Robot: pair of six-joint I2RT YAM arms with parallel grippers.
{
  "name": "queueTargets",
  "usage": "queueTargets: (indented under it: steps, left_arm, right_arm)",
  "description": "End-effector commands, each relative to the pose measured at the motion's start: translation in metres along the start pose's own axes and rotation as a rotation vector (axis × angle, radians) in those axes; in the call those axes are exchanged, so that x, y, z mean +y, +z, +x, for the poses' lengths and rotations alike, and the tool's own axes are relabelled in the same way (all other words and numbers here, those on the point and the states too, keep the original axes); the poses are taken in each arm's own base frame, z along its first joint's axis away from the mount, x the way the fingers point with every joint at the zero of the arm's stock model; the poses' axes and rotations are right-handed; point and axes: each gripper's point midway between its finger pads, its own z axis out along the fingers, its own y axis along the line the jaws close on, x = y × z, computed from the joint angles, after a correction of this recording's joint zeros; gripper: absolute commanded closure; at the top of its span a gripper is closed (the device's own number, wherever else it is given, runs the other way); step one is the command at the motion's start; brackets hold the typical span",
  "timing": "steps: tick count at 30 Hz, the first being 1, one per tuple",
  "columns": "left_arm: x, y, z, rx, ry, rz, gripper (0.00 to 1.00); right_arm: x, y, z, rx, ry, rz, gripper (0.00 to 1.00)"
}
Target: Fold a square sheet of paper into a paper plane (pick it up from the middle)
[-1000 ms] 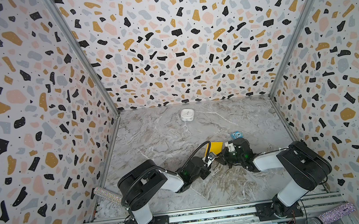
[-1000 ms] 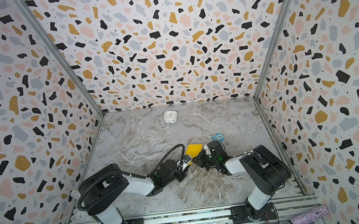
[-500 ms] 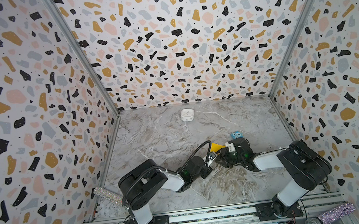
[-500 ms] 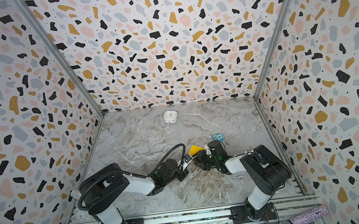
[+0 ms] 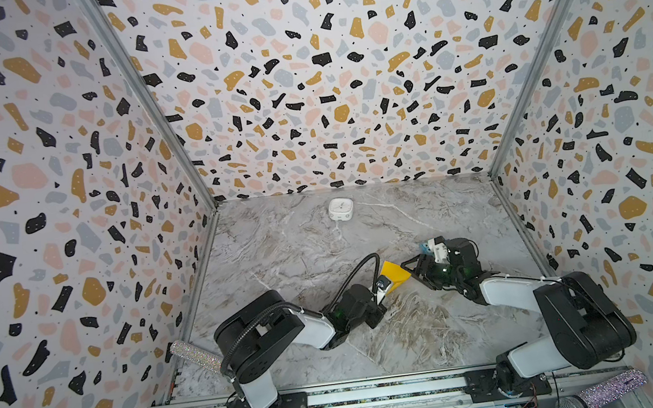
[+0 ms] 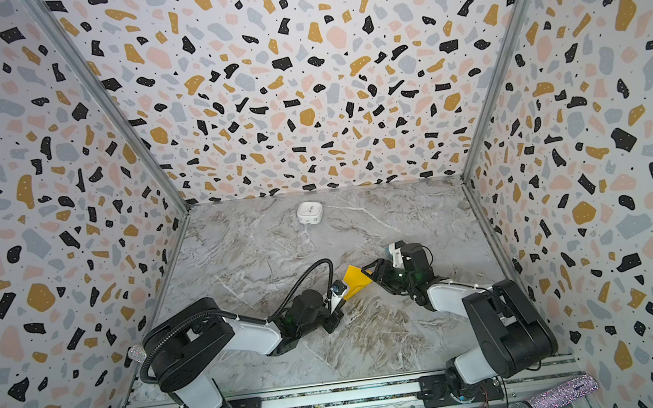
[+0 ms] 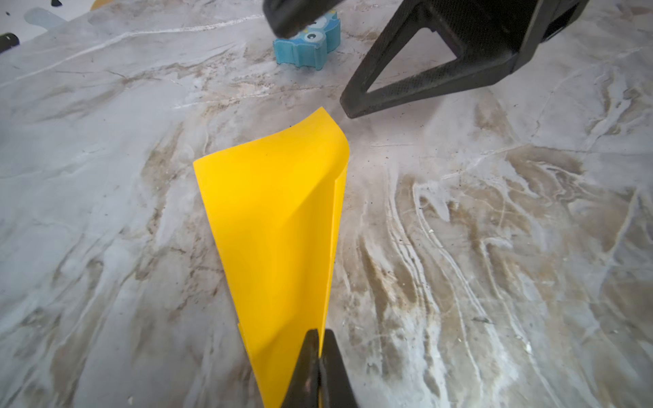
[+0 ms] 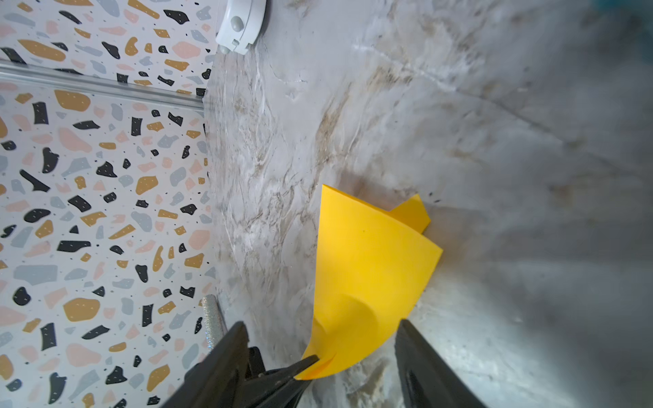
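At the far left edge of the marble table (image 5: 281, 260) we see a glittery stick (image 5: 195, 356) lying beside the left arm's base. Further in, near the back wall, a white rounded box (image 5: 341, 209) sits alone, well apart from everything else.

Near the middle, the left gripper (image 7: 319, 353) has its jaws pressed together on one narrow end of the yellow paper (image 7: 282, 219). In the left wrist view we see the sheet doubled over on itself, fanning out from that pinch, with its far corner curling upward off the table. In both top views the paper (image 5: 396, 273) lies between the two grippers, in the front half of the table.

To its right, the right gripper (image 8: 321, 323) has its jaws spread wide, and the paper's curled edge shows between them in the right wrist view. From the left wrist view, one of its fingers (image 7: 357, 106) stands just beside the paper's raised corner, with a small gap. We cannot tell whether the other finger touches the sheet.

Just behind the right gripper, a small blue cube (image 7: 307, 49) with eyes rests on the table.
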Motion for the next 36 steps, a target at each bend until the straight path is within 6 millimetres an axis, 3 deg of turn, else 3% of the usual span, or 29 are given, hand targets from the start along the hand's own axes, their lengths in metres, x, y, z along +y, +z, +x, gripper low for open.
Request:
queueTargets:
  steps: [1, 10, 17, 36]
  left_arm:
    - [-0.001, -0.004, -0.026, -0.053, -0.118, 0.039, 1.0]
    - [-0.007, -0.011, -0.031, -0.078, -0.398, 0.127, 1.0]
    - [-0.012, -0.012, -0.031, -0.077, -0.546, 0.181, 1.0]
    - [0.004, -0.007, -0.006, -0.027, -0.714, 0.175, 1.0]
  right_arm:
    - [0.002, -0.003, 0.007, 0.024, -0.193, -0.029, 0.33]
    - [0.005, -0.001, 0.024, 0.051, -0.3, -0.101, 0.35]
    - [0.009, 0.016, 0.038, 0.082, -0.459, -0.069, 0.36]
    - [-0.014, 0.05, 0.05, 0.183, -0.51, 0.04, 0.37]
